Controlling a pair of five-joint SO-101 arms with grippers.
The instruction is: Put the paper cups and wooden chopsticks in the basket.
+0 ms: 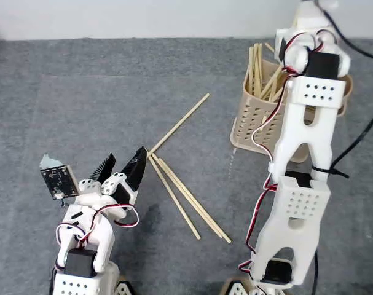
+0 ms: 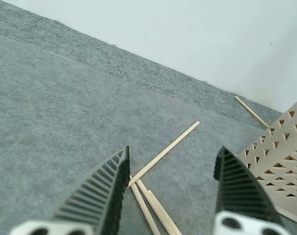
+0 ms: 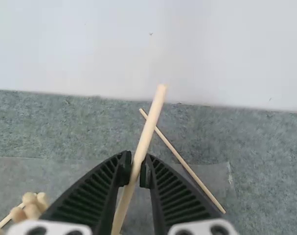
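The beige perforated basket [image 1: 251,120] stands at the back right of the grey mat and holds several wooden chopsticks [image 1: 258,70] upright. My right arm [image 1: 309,110] stretches over it. My right gripper [image 3: 135,164] is shut on one chopstick [image 3: 147,129] that tilts up toward the wall. Four loose chopsticks [image 1: 186,196] lie mid-mat, one slanting away [image 1: 180,123] from the other three. My left gripper [image 1: 126,157] is open at their near ends, which lie on the mat beyond its fingertips [image 2: 114,183]. The basket is well off to its right.
One more chopstick [image 3: 182,159] lies on the mat behind the basket near the white wall, also seen as a stick [image 2: 251,111] in the left wrist view. A black cable [image 1: 358,138] hangs at the right arm's side. Bare mat spreads to the left.
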